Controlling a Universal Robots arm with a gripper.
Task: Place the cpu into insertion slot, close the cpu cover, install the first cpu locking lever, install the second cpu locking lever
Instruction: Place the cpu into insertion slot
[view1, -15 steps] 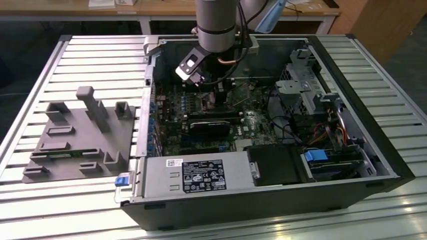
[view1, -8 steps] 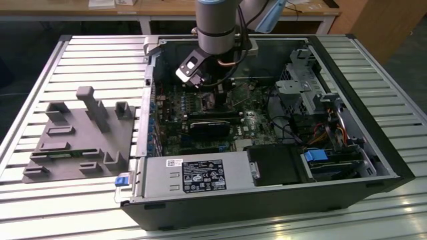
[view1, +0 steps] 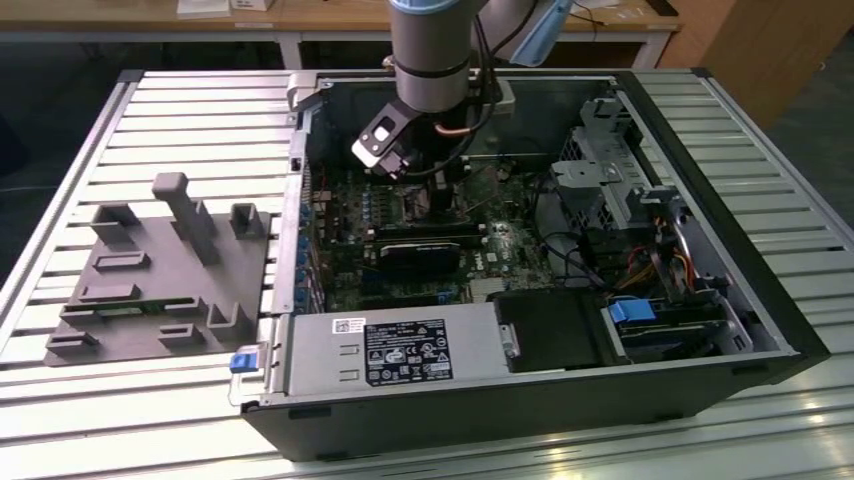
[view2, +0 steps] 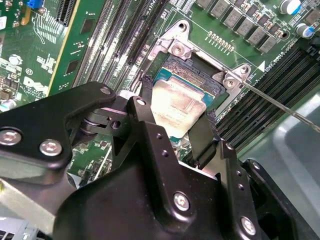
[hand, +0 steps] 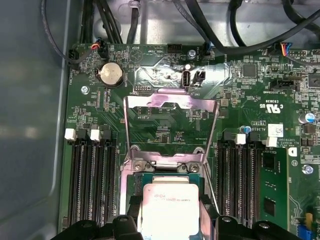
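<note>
One grey fixture tray (view1: 147, 270) is sitting at 9 o'clock of the PC case (view1: 534, 410) in the exterior view. Second wrist view: gripper (view2: 176, 102) is pinching the cpu (view2: 175, 112) by opposite edges, fingers (view2: 202, 136) widely spread, hovering it right over the insertion slot (view2: 189, 67). Cpu cover (hand: 172, 101) is standing flipped open.

My gripper (view2: 176, 112) hides one edge of the cpu (view2: 175, 100) and part of the slot (view2: 192, 64); in the first wrist view the cpu (hand: 170, 210) runs off the frame.

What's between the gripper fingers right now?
The cpu, flanked by the fingers over the insertion slot; seen in both wrist views.
</note>
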